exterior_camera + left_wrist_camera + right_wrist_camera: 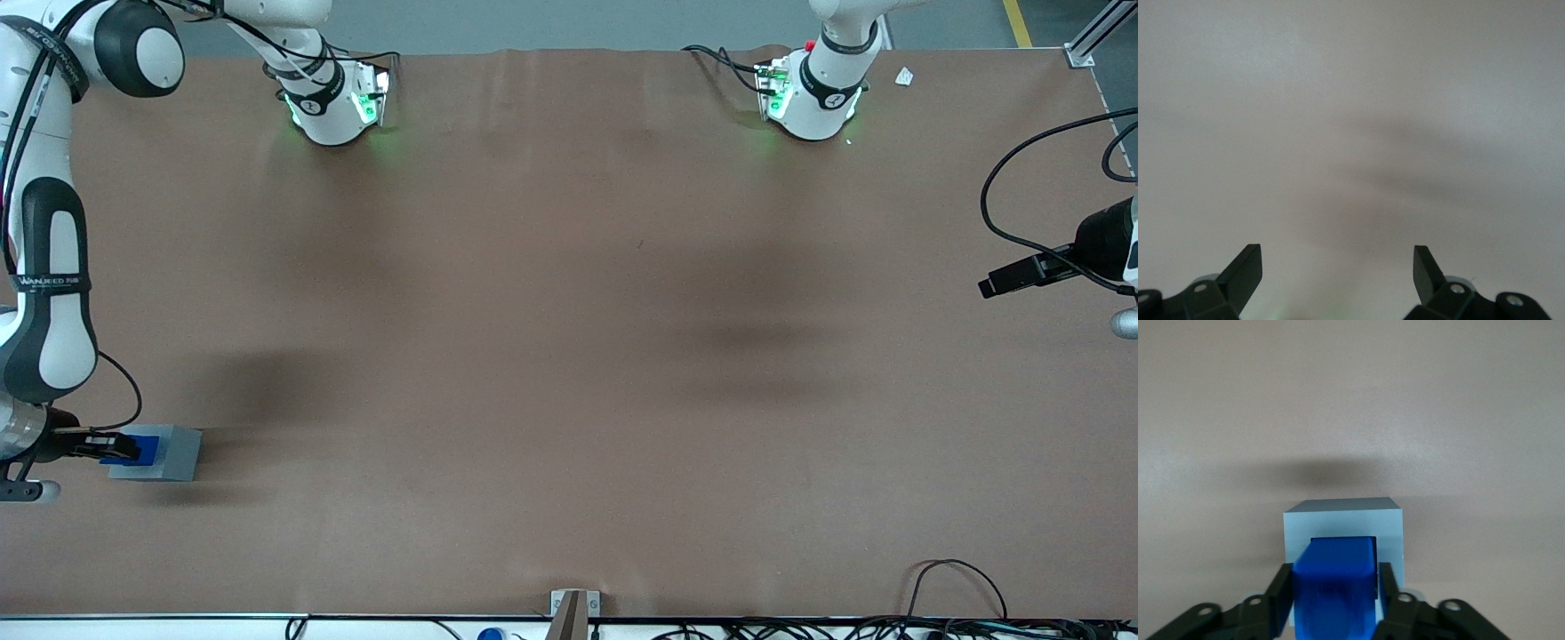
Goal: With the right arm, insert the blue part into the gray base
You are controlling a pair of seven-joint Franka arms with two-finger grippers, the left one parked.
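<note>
Close up in the right wrist view: black gripper [1335, 597] opening to let go of the blue part [1336, 587], one finger [1280, 593] on each side. Blue part sitting in the gray base [1343, 520], its end in the square hole in the top; hard to tell how deep in.

From the front view, a different look: same gripper [105, 446] low over the brown table [569, 356], at the working arm's end and on the side nearer the front camera. Only a small bit of the blue part [147, 442] peeking out on top of the gray base [169, 453]. Letting go not clear from here. White right arm [49, 293] reaching down to it, something the wrist view cannot show.

Farther off, a dark shadow on the table past the base in the wrist view.
</note>
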